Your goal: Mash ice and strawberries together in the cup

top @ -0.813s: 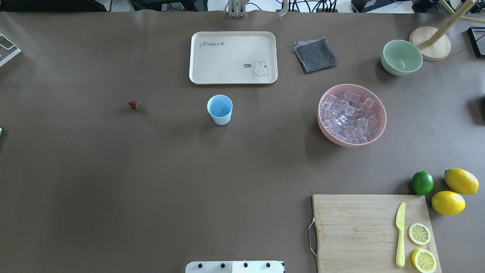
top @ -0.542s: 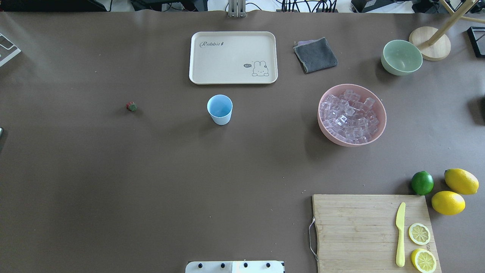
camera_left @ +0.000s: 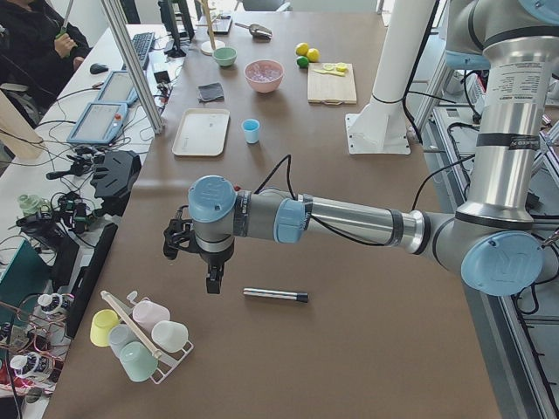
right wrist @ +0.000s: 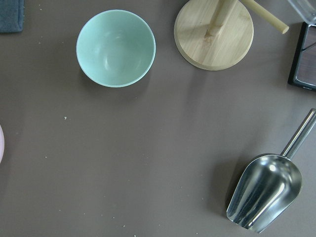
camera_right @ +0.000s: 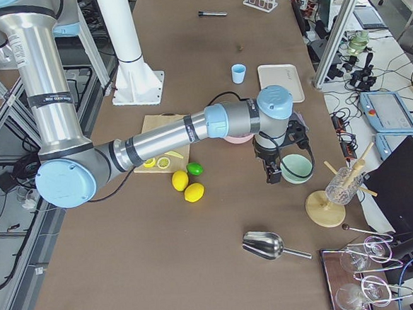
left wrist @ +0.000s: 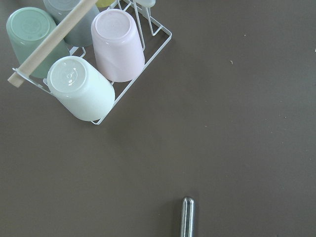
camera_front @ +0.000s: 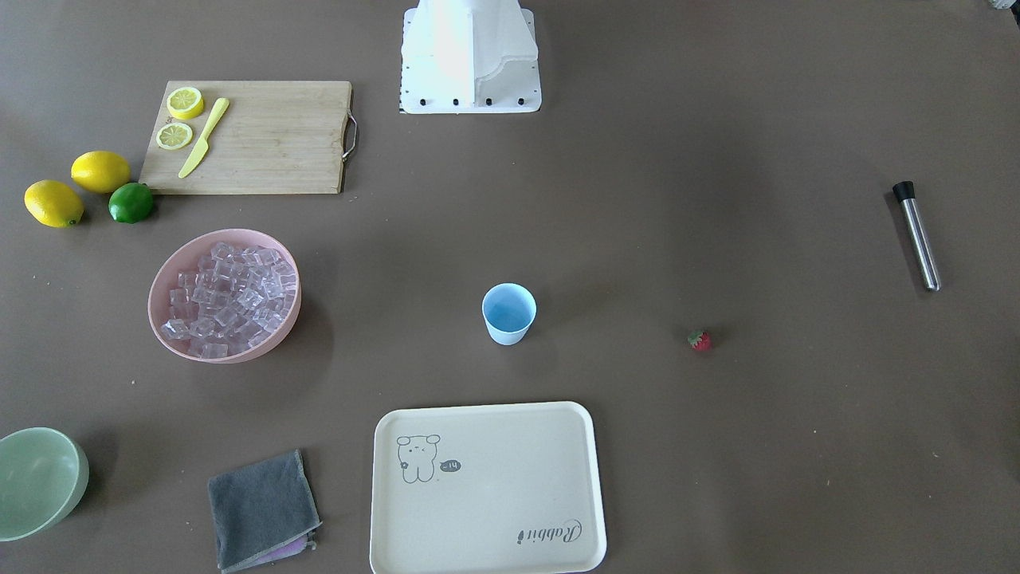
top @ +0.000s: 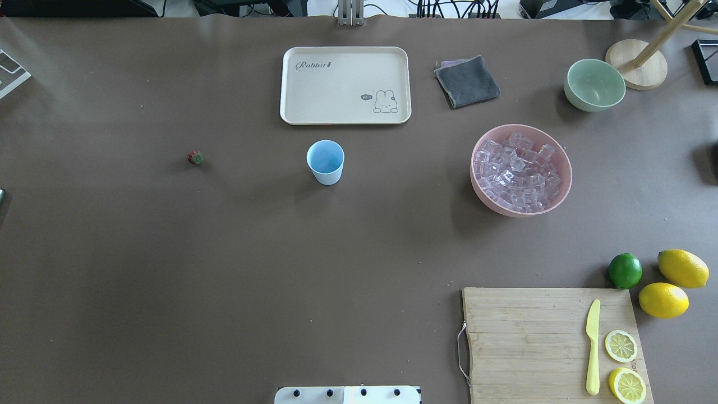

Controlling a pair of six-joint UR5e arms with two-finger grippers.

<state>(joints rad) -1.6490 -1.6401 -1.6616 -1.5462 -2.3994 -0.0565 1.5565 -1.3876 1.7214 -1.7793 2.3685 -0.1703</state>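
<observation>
We judge loading not begun: cup point(top: 325, 161) empty, strawberry point(top: 194, 158) twd desk's left edge, ice point(top: 519, 168) in bowl point(top: 493, 206); left gripper point(camera_left: 212, 281) & right gripper point(camera_right: 271, 173): open, empty; next, fetch strawberry.

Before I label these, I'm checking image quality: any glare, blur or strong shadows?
Overhead: even light, soft shadows beside the cup and pink bowl. Right wrist: sharp, bright glare on the scoop. Front-facing: the robot base is blown out white.

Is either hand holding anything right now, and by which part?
Nothing visibly held: left hand hangs near the muddler, right hand near the green bowl.
</observation>
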